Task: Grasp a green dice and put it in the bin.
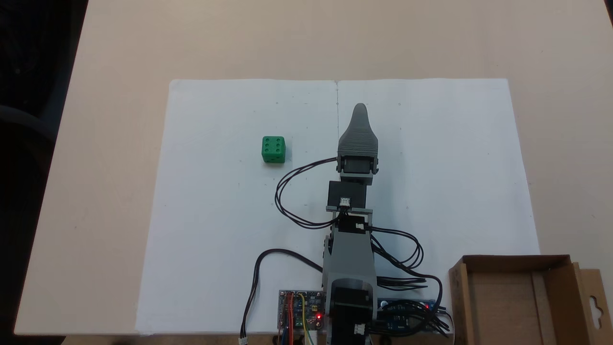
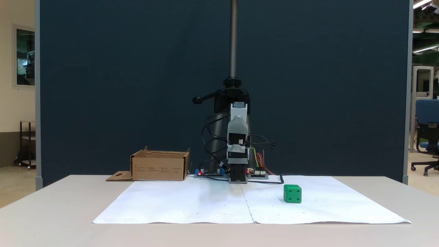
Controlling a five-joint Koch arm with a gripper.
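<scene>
Green dice (image 2: 292, 193) sits on paper (image 2: 205, 202), clear of edges.

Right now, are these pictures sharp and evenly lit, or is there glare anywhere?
In the fixed view from above, the white paper glares slightly, yet the green dice stays crisp; in the fixed view from the front, lighting is even, shadows soft, the bin sharp.

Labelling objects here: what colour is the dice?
Bright green dice, clearest in the top-down fixed view.
</scene>
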